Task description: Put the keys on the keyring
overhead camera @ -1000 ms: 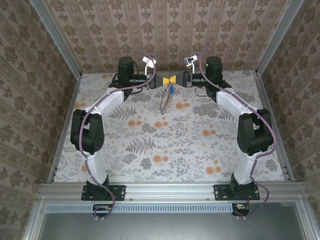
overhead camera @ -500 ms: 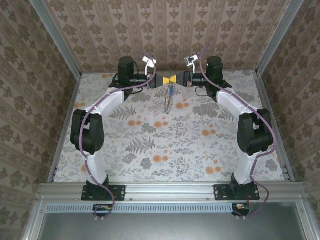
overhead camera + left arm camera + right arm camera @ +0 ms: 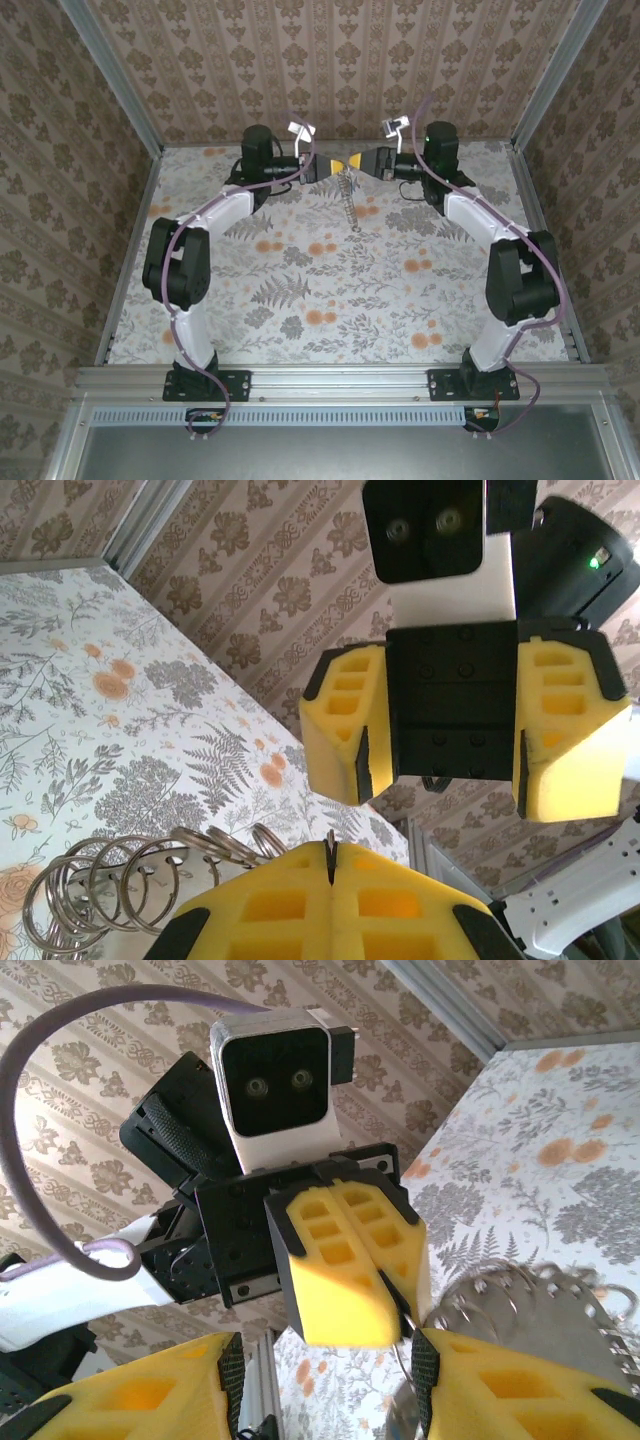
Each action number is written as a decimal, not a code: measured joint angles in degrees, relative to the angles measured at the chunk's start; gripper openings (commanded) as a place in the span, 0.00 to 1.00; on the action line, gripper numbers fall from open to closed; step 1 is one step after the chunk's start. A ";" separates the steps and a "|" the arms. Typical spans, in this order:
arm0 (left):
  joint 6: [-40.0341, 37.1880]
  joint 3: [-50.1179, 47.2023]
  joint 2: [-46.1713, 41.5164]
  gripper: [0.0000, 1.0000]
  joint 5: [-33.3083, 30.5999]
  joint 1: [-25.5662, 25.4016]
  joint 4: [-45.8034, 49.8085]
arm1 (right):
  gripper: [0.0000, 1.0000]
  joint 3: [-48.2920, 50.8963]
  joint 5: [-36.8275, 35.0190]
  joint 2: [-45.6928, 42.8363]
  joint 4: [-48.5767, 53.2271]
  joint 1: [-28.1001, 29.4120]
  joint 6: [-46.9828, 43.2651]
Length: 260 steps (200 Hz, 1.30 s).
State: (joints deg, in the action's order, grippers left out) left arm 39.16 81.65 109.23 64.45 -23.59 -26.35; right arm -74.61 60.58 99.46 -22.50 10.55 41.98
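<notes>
Right end effector [image 3: 455, 785] has spread its jaws since a second ago, while the left end effector [image 3: 330, 865] is pinching the keyring [image 3: 349, 200], which is dangling over the far surface [image 3: 420, 290]. Threading seems to be wrapping up, though I cannot tell whether the keys are hanging on it, so the next move is calling for checking that before regripping.

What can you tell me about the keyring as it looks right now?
The keyring is a bunch of thin, silvery wire loops, overlapping like a coil. It hangs from the shut left gripper, which pinches its top, over the floral table. The right gripper faces it, open and apart.
</notes>
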 measured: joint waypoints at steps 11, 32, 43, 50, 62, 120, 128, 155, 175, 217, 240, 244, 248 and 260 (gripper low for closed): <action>0.66 -0.26 -0.22 0.00 -0.22 0.00 -0.83 | 0.51 1.86 -0.70 -1.07 -1.14 -0.33 0.33; 1.42 -0.52 -0.85 0.00 -0.50 -0.13 -1.75 | 0.51 4.79 -1.92 -2.16 -3.50 -0.57 1.44; 1.73 -0.96 -1.46 0.00 -0.68 -0.26 -2.23 | 0.51 6.16 -2.19 -2.36 -4.70 -0.55 2.01; 1.84 -1.20 -1.92 0.00 -0.85 -0.39 -2.47 | 0.51 6.93 -2.34 -2.47 -5.35 -0.55 2.45; 2.03 -1.55 -2.78 0.00 -1.05 -0.61 -2.67 | 0.51 8.13 -2.60 -2.64 -6.47 -0.55 3.13; 2.49 -1.77 -4.17 0.00 -1.86 -1.84 -3.69 | 0.50 11.76 -3.43 -4.57 -10.12 0.79 4.52; 2.49 -1.77 -4.20 0.00 -1.92 -1.86 -3.69 | 0.49 11.98 -3.43 -4.92 -10.49 1.01 4.55; 2.49 -1.77 -4.20 0.00 -1.95 -2.05 -3.67 | 0.42 12.22 -3.43 -5.60 -11.08 1.44 4.59; 2.49 -1.77 -4.20 0.00 -2.12 -2.05 -3.67 | 0.30 12.26 -3.54 -5.60 -11.63 1.70 4.79; 2.47 -1.90 -4.37 0.00 -2.91 -2.14 -3.23 | 0.08 13.97 -3.80 -6.05 -12.09 1.73 4.46; 2.47 -2.45 -4.52 0.00 -3.43 -2.25 -2.80 | 0.00 15.10 -3.85 -7.08 -12.07 1.75 4.59; 2.47 -2.51 -4.52 0.00 -3.45 -2.25 -2.80 | 0.00 15.21 -3.82 -7.26 -12.04 1.75 4.57; 2.47 -2.56 -4.52 0.00 -3.48 -2.25 -2.75 | 0.00 15.28 -3.82 -7.43 -12.04 1.81 4.46; 2.47 -2.69 -4.66 0.00 -3.67 -2.25 -2.71 | 0.00 15.50 -3.89 -7.87 -12.04 1.97 4.46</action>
State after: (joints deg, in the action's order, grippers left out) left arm 41.63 78.96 104.57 60.77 -25.85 -29.06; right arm -59.11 56.69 91.59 -34.54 12.51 46.44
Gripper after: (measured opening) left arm 0.043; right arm 0.065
